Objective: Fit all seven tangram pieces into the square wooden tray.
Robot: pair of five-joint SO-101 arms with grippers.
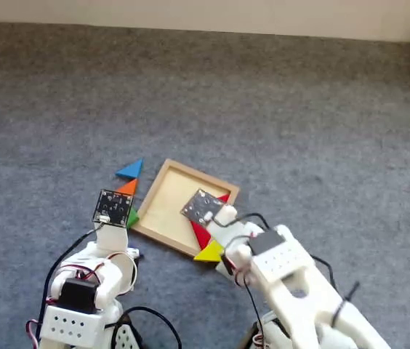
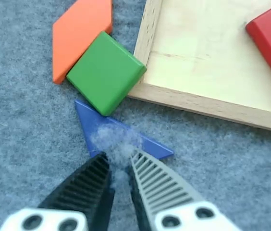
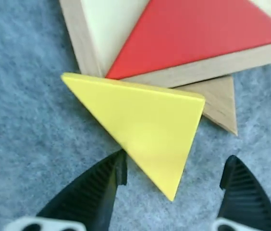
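A square wooden tray lies on a grey, carpet-like surface, turned so that one corner points towards the two arms; a red triangle lies flat inside the tray, against the rim nearest the right arm.

The right gripper hangs low by the tray's near corner with its jaws spread wide and holding nothing; between them lies the pointed end of a yellow triangle; this piece is outside the tray, its far edge overlapping the wooden rim and the rest of it over the surface.

The left gripper is down at the surface beside the tray's outer left edge; its jaws are drawn almost together, with only a thin gap between the tips; the tips sit at the near edge of a blue triangle lying flat on the surface, and I cannot tell whether they pinch it.

Just beyond that triangle is a green square, one corner touching the blue piece and another close against the tray's outer wall; an orange parallelogram lies against the green square's far side, also outside the tray.

From above, another blue triangle rests on the surface just past the orange piece, near the tray's left side.
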